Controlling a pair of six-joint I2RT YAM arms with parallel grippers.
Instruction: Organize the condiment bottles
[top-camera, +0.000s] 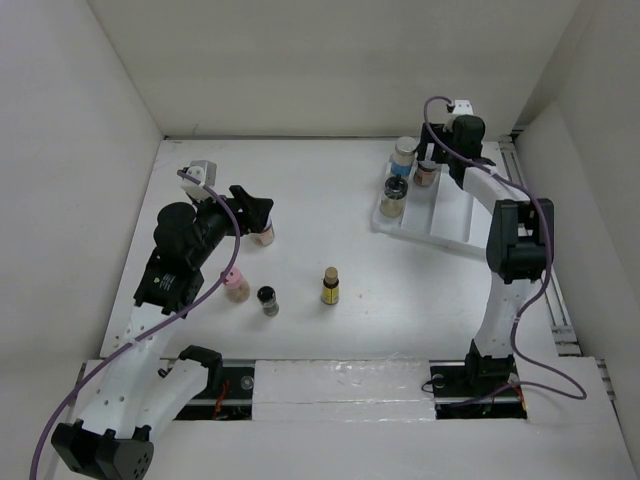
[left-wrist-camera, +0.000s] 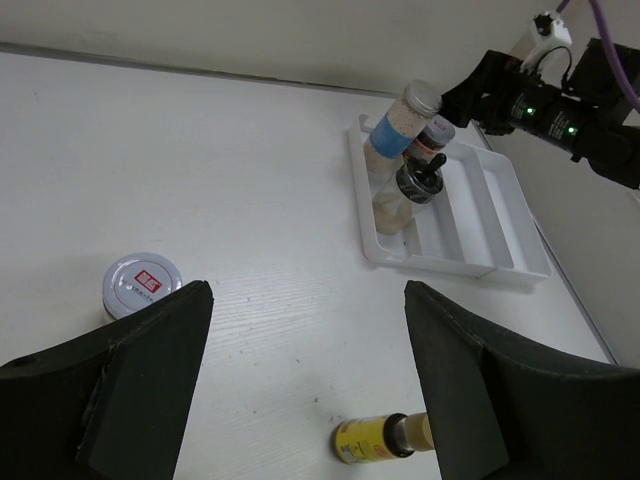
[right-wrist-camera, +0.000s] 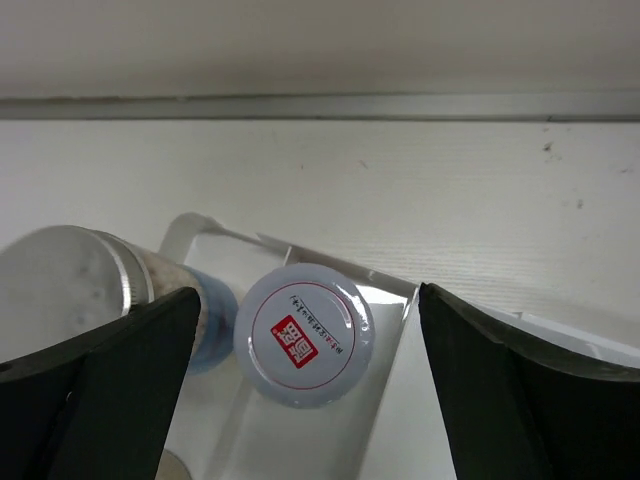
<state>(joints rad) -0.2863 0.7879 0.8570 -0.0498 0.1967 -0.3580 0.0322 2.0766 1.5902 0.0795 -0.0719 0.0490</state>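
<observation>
Right gripper (right-wrist-camera: 305, 400) stands wide, the red-and-white-capped jar (right-wrist-camera: 304, 334) free between its fingers in the white tray (right-wrist-camera: 330, 262). Best to rise straight up, clear of the silver-capped bottle (right-wrist-camera: 70, 275) beside one finger. Left gripper (left-wrist-camera: 305, 335) is wide too.

Glossy plastic tray (left-wrist-camera: 455, 262); brushed-metal cap (right-wrist-camera: 60, 275)

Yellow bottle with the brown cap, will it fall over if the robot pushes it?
Probably. The yellow bottle looks upright, tall and narrow, so a push up high could tip it. Its round body would likely roll once it is down. It is small, so it is probably light.
</observation>
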